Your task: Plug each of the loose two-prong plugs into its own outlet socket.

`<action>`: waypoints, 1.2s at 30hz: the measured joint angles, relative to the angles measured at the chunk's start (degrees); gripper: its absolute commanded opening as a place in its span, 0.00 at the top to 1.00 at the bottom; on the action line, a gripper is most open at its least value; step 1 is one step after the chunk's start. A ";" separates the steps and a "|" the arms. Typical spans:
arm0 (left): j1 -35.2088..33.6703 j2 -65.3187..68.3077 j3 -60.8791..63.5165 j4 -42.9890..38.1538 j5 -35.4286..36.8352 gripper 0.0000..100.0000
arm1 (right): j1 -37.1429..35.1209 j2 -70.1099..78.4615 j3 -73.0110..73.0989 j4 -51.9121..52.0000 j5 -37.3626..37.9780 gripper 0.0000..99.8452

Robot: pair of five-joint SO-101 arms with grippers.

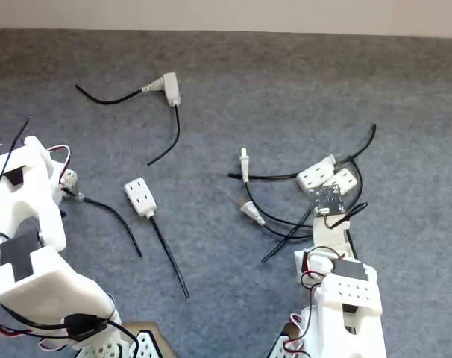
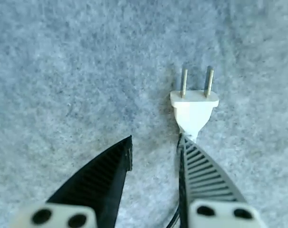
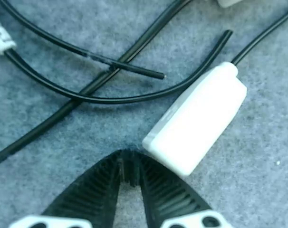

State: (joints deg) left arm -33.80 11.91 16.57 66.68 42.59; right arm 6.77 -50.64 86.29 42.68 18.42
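On the grey tabletop (image 1: 233, 89) we are seeing one plug already in a socket, left pincer (image 2: 156, 139) gaping beside another plug (image 2: 194, 107), right pincer (image 3: 129, 159) clenched empty by an outlet socket (image 3: 196, 123).

White two-prong plug (image 2: 193, 111) lying flat, prongs bare, white outlet socket (image 1: 139, 196) near it, apparently empty.

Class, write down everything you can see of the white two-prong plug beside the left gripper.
The plug is white and plastic-looking, broad at its face and narrowing toward its black cord. Two straight metal prongs stick out side by side, bare, in no socket. It lies flat on the grey carpet, prongs pointing away from the open left gripper. Its narrow end seems to touch the tip of one finger, not between the two.
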 measured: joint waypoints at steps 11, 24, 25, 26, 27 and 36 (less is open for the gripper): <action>1.85 -2.29 -0.53 -0.26 -2.90 0.82 | 0.00 0.00 0.00 0.00 0.00 0.99; 3.87 -1.14 -1.76 -4.22 -2.20 0.82 | 0.00 0.00 0.00 0.00 0.00 0.99; 3.25 -0.09 -1.76 -4.31 -1.85 0.82 | 0.00 0.00 0.00 0.00 0.00 0.99; 2.46 1.05 -2.20 -4.31 -1.67 0.82 | 0.00 0.00 0.00 0.00 0.00 0.99; 1.58 2.29 -3.16 -4.31 -1.58 0.82 | 0.00 0.00 0.00 0.00 0.00 0.99; -1.32 9.93 -9.67 -4.31 -1.49 0.83 | 0.00 0.00 0.00 0.00 0.00 0.99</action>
State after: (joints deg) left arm -35.12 21.85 6.90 62.37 41.10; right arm 6.77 -50.64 86.29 42.68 18.42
